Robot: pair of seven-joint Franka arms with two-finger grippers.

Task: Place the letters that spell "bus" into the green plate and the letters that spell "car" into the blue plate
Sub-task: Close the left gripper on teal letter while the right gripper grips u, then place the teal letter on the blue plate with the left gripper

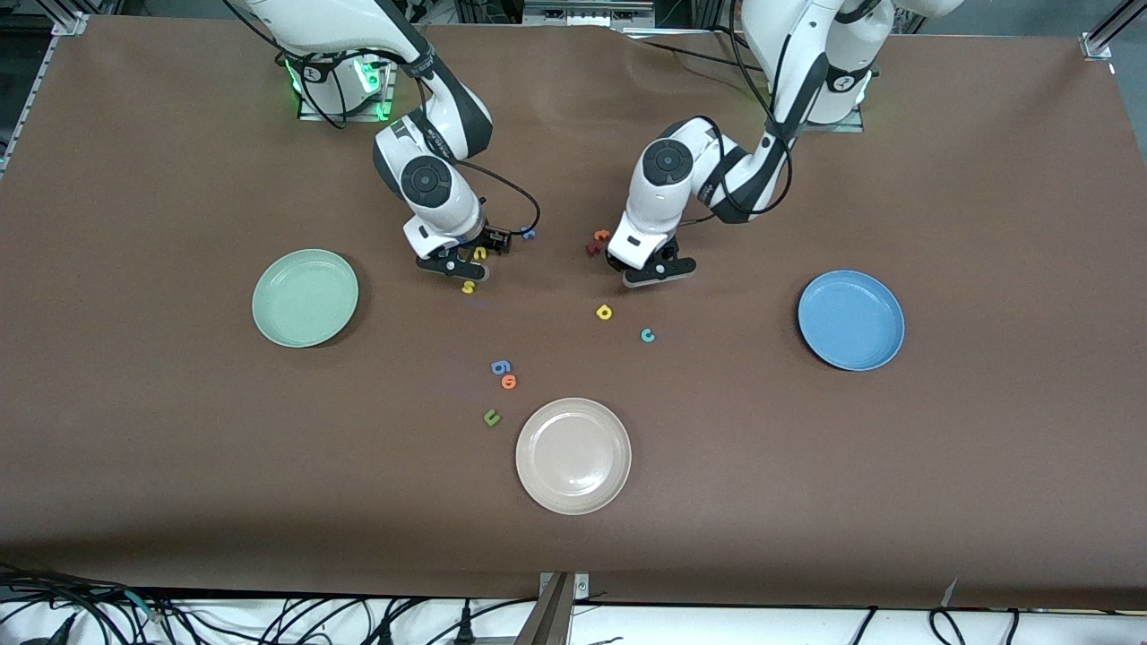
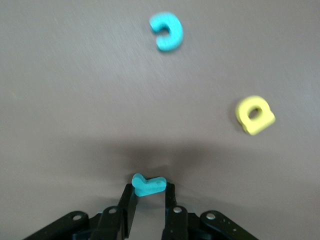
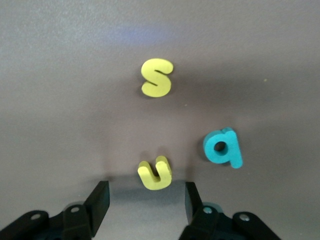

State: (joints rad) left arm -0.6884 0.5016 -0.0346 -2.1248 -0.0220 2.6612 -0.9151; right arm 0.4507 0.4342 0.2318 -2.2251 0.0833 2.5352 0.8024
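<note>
you've got open desk [image 1: 179, 448] around both plates: green plate [image 1: 305, 297] at the right arm's end, blue plate [image 1: 850, 320] at the left arm's. only the wrist views show the grips: left tool [image 2: 150, 197] pinches the teal "r" [image 2: 148, 185]; right tool [image 3: 147, 200] spread around the yellow "u" [image 3: 156, 173], "s" [image 3: 157, 77] and "b" [image 3: 223, 147] near.

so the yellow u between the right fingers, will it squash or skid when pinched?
The yellow u looks like thick foam, so probably light and slightly squashy. It lies flat on the table, so it is more likely to slide than roll. The open right gripper straddles it.
</note>
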